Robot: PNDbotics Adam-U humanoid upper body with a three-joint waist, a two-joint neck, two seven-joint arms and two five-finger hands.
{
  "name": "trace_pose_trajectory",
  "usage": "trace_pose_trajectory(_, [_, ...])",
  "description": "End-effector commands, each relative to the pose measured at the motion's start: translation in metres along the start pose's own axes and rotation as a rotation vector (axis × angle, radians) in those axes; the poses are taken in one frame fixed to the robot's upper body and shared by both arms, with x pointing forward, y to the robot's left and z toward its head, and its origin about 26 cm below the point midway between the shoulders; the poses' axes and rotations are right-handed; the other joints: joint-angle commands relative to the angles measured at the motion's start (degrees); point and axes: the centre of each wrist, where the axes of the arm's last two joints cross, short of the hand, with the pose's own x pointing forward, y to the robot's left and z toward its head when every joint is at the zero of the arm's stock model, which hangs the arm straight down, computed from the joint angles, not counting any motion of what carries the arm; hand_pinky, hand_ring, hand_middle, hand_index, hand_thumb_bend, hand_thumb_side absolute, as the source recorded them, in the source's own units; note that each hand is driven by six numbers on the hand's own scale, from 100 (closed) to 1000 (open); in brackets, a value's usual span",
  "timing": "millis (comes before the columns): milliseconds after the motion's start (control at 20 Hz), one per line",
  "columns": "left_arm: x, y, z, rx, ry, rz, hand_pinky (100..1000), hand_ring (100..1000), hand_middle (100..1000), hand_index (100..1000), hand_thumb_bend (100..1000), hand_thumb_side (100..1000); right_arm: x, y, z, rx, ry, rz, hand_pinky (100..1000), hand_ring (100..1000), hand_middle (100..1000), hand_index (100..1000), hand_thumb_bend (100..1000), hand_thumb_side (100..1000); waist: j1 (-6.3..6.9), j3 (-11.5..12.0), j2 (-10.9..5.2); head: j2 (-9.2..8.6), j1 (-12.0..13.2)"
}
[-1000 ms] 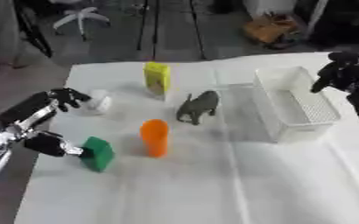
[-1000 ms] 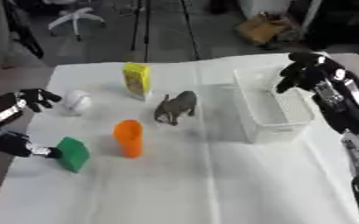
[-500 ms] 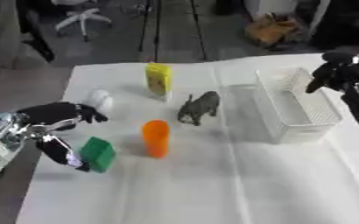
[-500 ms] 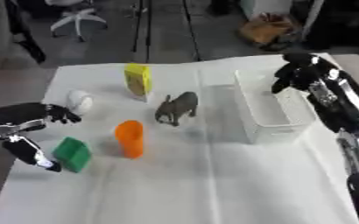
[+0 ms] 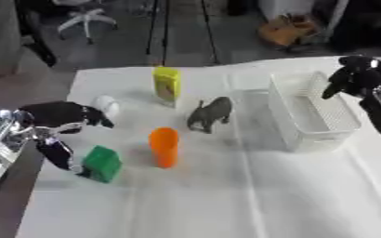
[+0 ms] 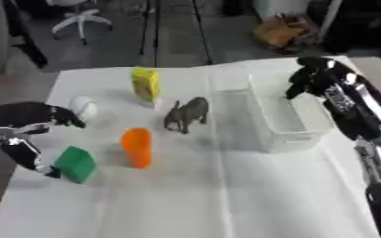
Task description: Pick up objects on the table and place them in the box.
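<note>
Nothing looks packed yet. On the white surface [image 5: 226, 195], the white box [image 5: 312, 114] is seen empty. Outside it are left the elephant [image 5: 210, 114], orange cup [image 5: 164, 146], yellow carton [image 5: 167, 83], green block [image 5: 102, 163] and white ball [image 5: 106, 104]. The left hand [image 5: 60, 116] is spread by the block; the right hand [image 5: 352, 76] is curled over the box, holding nothing.

The box [image 5: 312, 111] looks like white, perforated plastic. A white matt cloth [image 5: 226, 195], faintly creased, covers the table. The orange cup [image 5: 164, 146] looks smooth.

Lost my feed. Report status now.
Left hand open beside green block, holding nothing. Right hand curled, empty, over box. Box empty; five items on table. Nothing blocking.
</note>
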Motion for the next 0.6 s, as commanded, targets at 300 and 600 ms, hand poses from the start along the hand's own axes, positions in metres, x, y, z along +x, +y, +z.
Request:
trace_pose_trajectory(300, [-0.005, -0.016, -0.013, -0.058, -0.013, -0.089, 731, 766, 776, 902, 786, 336, 0.008, -0.005, -0.006, 0.006, -0.03, 0.017, 581, 584, 624, 852, 100, 675, 0.09, 0.0, -1.62, 0.32, 0.0])
trace_pose_trajectory(600, [-0.005, -0.025, -0.021, -0.023, -0.033, -0.11, 730, 768, 778, 902, 776, 348, 0.008, -0.005, -0.006, 0.006, -0.031, 0.015, 581, 584, 624, 852, 100, 674, 0.05, -0.1, -1.61, 0.34, -0.1])
